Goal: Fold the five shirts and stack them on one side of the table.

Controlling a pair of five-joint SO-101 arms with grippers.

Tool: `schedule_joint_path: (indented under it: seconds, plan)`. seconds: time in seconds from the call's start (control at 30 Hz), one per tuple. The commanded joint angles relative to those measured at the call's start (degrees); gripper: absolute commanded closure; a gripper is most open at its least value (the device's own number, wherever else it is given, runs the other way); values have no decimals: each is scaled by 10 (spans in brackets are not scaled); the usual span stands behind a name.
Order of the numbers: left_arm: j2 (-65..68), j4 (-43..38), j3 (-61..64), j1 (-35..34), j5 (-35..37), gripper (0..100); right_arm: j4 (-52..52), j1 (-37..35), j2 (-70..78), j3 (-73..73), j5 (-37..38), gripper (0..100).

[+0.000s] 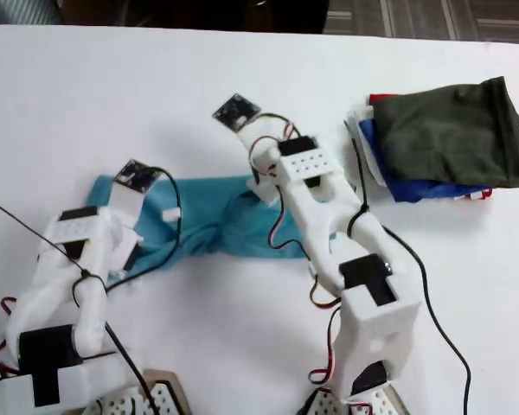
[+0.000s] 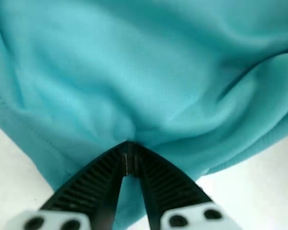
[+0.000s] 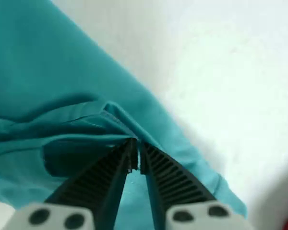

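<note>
Teal and crumpled, lying on the table (image 1: 112,95) as the last unfolded shirt (image 1: 209,218); being pinched tight by left gripper (image 2: 128,155) and right gripper (image 3: 136,153) at two spots, probably for folding before joining the stack (image 1: 450,138).

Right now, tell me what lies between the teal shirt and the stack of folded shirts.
In the high view, the right arm and its black cable cross from teal shirt to stack, over bare white table.

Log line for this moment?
left gripper: shut on teal shirt | right gripper: shut on teal shirt | teal shirt: bunched on table | stack: dark green shirt on top
</note>
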Motion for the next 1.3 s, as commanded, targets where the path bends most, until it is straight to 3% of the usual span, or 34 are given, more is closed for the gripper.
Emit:
schedule_joint_path:
  seconds: [0.0, 0.17, 0.3, 0.53, 0.9, 1.27]
  plan:
    - [3, -18, 0, 6, 1, 976, 43, 8, -4, -64, -4, 978]
    - [3, -17, 0, 6, 1, 976, 191, 13, -4, -144, -4, 978]
    - [3, -17, 0, 6, 1, 976, 267, -24, -3, -152, -1, 978]
    - [3, -18, 0, 6, 1, 976, 248, -74, 31, -153, -4, 978]
    - [3, -18, 0, 6, 1, 976, 97, -74, 113, -156, -5, 978]
    - [3, -18, 0, 6, 1, 976, 282, -38, -56, -150, 0, 978]
